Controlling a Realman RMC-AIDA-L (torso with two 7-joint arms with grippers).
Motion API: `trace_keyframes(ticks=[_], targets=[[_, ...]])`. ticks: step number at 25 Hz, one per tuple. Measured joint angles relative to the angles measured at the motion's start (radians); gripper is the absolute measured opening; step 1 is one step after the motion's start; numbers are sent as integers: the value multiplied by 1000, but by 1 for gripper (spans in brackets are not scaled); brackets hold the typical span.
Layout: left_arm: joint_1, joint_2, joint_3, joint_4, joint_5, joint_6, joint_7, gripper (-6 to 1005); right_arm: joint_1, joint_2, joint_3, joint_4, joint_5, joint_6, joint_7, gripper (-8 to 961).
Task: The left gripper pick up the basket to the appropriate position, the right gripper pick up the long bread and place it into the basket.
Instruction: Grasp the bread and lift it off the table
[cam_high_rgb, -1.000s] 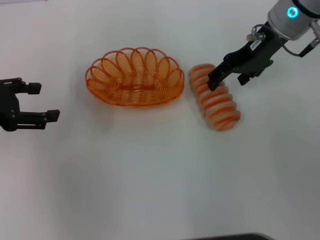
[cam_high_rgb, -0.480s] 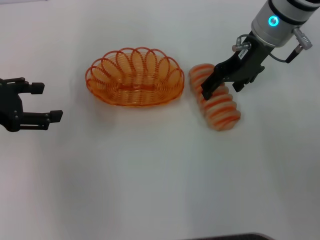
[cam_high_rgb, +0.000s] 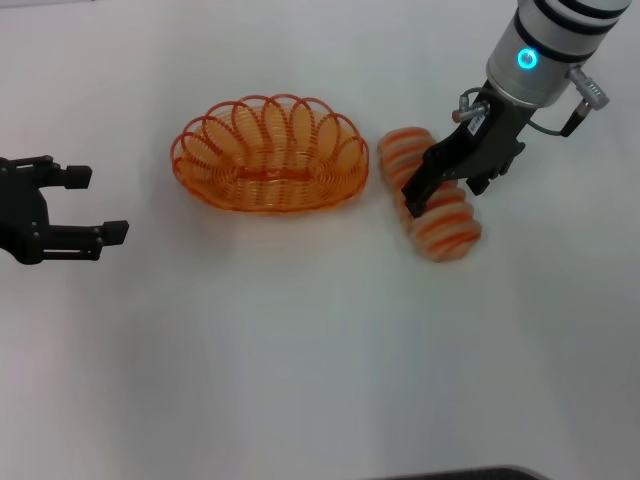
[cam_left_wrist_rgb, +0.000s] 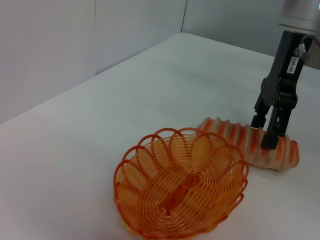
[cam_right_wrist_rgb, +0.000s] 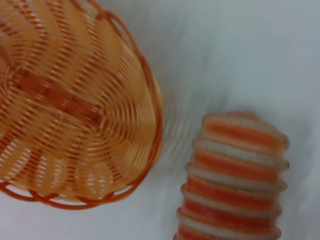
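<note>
The orange wire basket (cam_high_rgb: 266, 190) stands empty on the white table, left of the long bread (cam_high_rgb: 446, 228). The striped loaf lies at a slant, close beside the basket's right end. My right gripper (cam_high_rgb: 445, 192) is open and low over the loaf's middle, with one finger on each side of it. My left gripper (cam_high_rgb: 100, 205) is open and empty at the far left, well away from the basket. The left wrist view shows the basket (cam_left_wrist_rgb: 170, 200), the loaf (cam_left_wrist_rgb: 235, 137) and the right gripper (cam_left_wrist_rgb: 265, 132). The right wrist view shows the basket (cam_right_wrist_rgb: 75, 100) and the loaf (cam_right_wrist_rgb: 235, 175) from close above.
The white table (cam_high_rgb: 300, 350) stretches wide in front of the basket and loaf. A grey wall (cam_left_wrist_rgb: 75, 35) stands beyond the table's far edge in the left wrist view. A dark edge (cam_high_rgb: 460, 473) shows at the bottom of the head view.
My right gripper has come down and to the left, from above the loaf's far side to straddle its middle. The left gripper has barely shifted. Basket and loaf have stayed put.
</note>
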Motion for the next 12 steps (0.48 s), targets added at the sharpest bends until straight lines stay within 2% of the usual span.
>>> trace_keyframes(ticks=[6, 12], targets=[[1, -3, 2, -2, -1, -2, 6, 851, 4, 16, -3, 3, -22, 12, 2, 934], [1, -11, 5, -3, 3, -2, 6, 851, 10, 22, -6, 37, -23, 51, 2, 930]])
